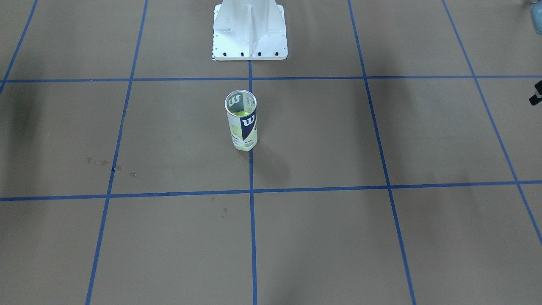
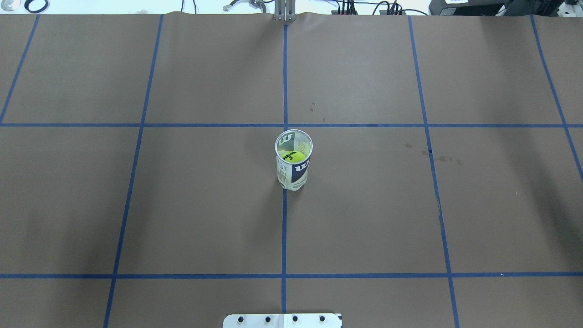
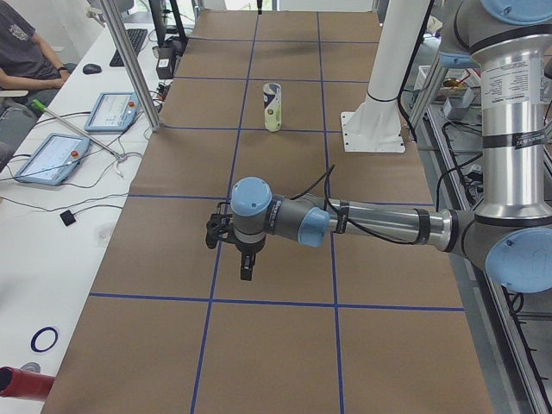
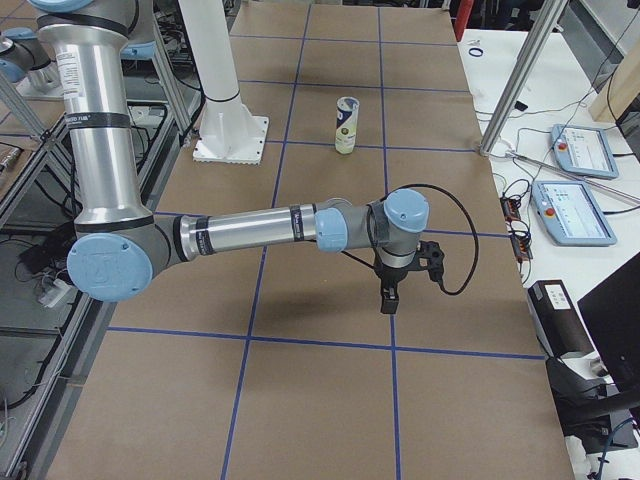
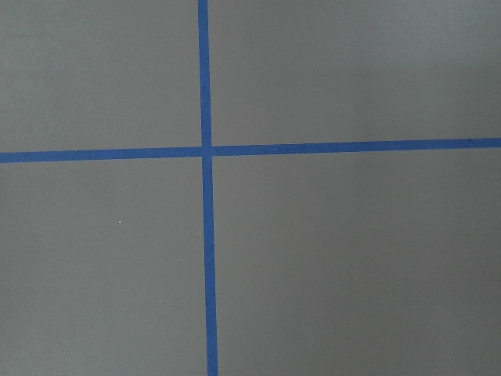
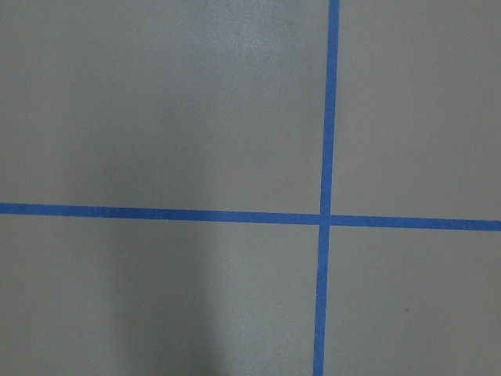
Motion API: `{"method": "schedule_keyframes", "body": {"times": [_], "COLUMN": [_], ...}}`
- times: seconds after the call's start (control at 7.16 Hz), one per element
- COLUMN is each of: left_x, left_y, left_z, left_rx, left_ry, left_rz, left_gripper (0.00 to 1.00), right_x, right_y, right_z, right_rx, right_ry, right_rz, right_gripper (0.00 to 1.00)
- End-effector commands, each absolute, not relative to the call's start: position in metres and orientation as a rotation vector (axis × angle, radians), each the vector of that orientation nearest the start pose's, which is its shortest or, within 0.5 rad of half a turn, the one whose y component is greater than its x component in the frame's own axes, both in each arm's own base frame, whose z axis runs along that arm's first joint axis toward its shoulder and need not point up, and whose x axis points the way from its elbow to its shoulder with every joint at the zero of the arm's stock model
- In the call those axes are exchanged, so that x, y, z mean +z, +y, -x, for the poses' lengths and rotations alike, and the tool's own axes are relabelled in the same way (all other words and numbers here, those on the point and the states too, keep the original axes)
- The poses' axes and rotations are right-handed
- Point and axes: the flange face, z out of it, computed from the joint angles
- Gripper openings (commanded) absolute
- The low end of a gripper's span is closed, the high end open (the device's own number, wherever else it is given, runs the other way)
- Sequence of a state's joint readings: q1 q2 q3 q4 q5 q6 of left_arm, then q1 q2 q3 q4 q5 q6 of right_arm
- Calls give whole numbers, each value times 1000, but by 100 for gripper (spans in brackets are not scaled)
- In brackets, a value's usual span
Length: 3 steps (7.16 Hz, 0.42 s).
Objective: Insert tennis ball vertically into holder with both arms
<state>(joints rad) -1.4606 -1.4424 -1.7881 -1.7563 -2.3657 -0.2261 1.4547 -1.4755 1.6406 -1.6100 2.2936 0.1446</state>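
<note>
A: Where did the holder stand?

B: Upright at the middle of the table, on a tape line. The tennis ball sat inside, below the rim. Insertion judged done.

A: Fingers?

B: Left gripper and right gripper hung well apart from it. Their spread could not be told from the side views.

A: Advice?

B: Route any arm move wide of the can; it looked light and likely to tip.

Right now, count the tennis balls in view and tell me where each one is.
1. A tennis ball sits inside the upright holder near the table's middle, seen through its open top. Others may be hidden beneath it.
</note>
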Motion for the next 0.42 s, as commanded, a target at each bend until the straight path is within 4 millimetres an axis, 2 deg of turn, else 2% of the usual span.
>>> {"method": "schedule_keyframes", "body": {"times": [0.0, 0.28], "left_x": [588, 590], "left_y": [-453, -453], "left_z": [12, 12], "left_rx": [1, 0], "left_ry": [820, 820], "left_rz": [-126, -123], "left_gripper": [100, 100], "right_x": [587, 590], "right_y": [-539, -535], "right_z": [-5, -5], "right_rx": [-11, -9], "right_ry": [-732, -739], "right_rz": [-16, -9], "right_gripper": [100, 100]}}
